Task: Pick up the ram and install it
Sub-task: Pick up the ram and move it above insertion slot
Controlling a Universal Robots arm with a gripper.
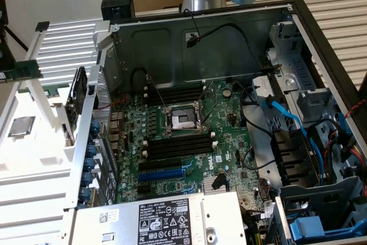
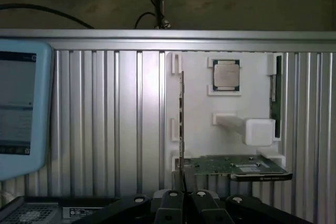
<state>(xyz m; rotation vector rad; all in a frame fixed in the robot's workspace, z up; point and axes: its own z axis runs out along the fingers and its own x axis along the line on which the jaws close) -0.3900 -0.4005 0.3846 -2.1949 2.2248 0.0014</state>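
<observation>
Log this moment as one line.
tool: shut on ram, facing holder | ram: picked, held above holder | case: open

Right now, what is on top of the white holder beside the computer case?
The white holder carries a silver processor chip, a ram stick and a dark expansion card. What lies under the card is covered.

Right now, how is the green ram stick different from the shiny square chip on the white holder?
The ram is long, thin and green; the processor chip is square and silver. The ram is held edge down in the gripper, while the processor chip lies flat, face up. Only the chip sits in the white holder; both are outside the computer case.
</observation>
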